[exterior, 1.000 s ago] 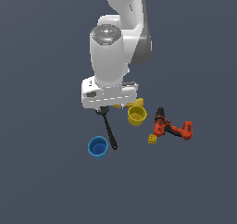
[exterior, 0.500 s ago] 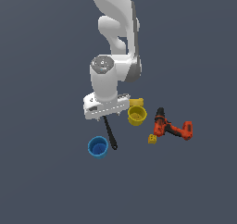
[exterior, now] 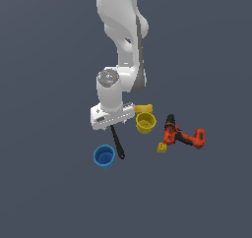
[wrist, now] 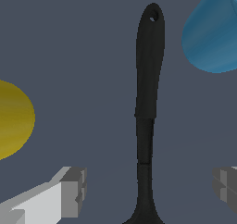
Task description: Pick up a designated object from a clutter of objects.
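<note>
Dark grey floor lies close now: the gripper (wrist: 146,190) has dropped low, fingers spread wide astride the black spatula (wrist: 147,112), ready to clamp.

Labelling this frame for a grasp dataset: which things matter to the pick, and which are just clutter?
In play: black spatula; gripper, fingers open either side of its handle.

Lying about: blue cup; yellow cup; small yellow cube; orange-and-black drill.

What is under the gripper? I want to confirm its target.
The spatula lies between the open jaws of the gripper. In the exterior view, the gripper covers its blade end.
</note>
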{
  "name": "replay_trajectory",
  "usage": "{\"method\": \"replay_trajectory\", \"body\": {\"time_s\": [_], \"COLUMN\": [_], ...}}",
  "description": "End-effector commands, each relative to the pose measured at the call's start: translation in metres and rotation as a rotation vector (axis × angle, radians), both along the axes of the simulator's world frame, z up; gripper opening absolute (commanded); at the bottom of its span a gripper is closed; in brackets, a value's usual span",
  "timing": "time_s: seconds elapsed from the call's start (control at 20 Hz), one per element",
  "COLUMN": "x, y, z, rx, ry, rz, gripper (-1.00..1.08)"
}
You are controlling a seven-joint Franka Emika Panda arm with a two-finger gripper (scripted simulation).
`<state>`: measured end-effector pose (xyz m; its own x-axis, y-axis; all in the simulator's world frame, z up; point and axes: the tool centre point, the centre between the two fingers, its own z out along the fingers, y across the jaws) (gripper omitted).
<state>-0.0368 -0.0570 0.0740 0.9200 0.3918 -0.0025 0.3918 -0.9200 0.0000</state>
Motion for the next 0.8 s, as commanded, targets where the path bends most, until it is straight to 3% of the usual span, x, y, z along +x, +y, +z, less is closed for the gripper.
{"method": "replay_trajectory", "body": {"time_s": [0.0,0.4,0.75], "x": [-0.002,-0.003,-0.004], "y": [-0.001,-0.001,-0.001], "z": [-0.005,-0.011,-0.040], "rx": [0.001,0.001,0.001], "ry": [-0.002,-0.001,-0.002], "rz": [0.010,0.010,0.012], "gripper": [1.00,1.00,1.00]}}
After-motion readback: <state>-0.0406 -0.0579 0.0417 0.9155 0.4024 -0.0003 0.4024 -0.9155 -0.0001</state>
